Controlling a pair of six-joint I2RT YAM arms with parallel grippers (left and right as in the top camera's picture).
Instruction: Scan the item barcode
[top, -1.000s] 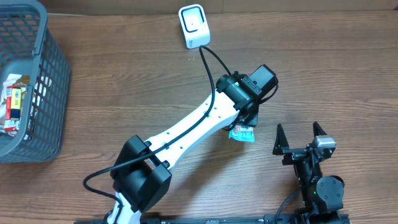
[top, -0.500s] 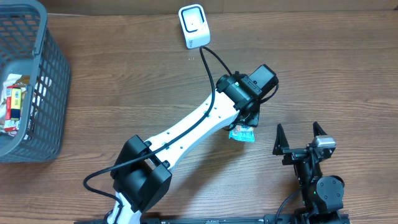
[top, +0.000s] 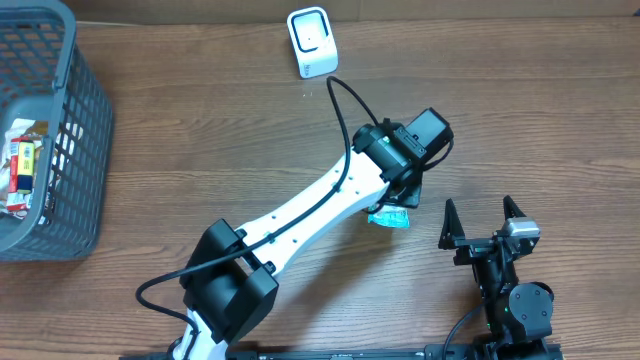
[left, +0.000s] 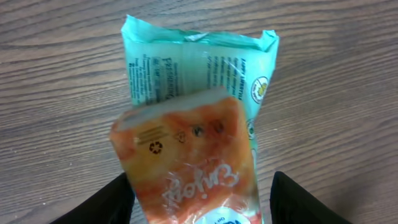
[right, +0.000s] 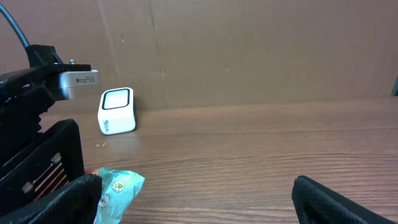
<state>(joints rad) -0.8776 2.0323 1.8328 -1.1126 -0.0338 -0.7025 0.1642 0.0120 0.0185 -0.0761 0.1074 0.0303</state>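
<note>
A brown wooden table fills the overhead view. The white left arm reaches across it towards the middle. A grey basket stands at the left edge with some small packs inside. The black right arm is near the bottom right corner. A white scanner stands at the far edge.

The snack packet, orange and teal, lies on the table under the left gripper, well apart from the scanner. This gripper is about half open above the packet. In the wrist view one of its fingers overlaps the packet's edge, and bare wood shows beside the other. They do not press the packet.

The right gripper is wide open and holds nothing.
</note>
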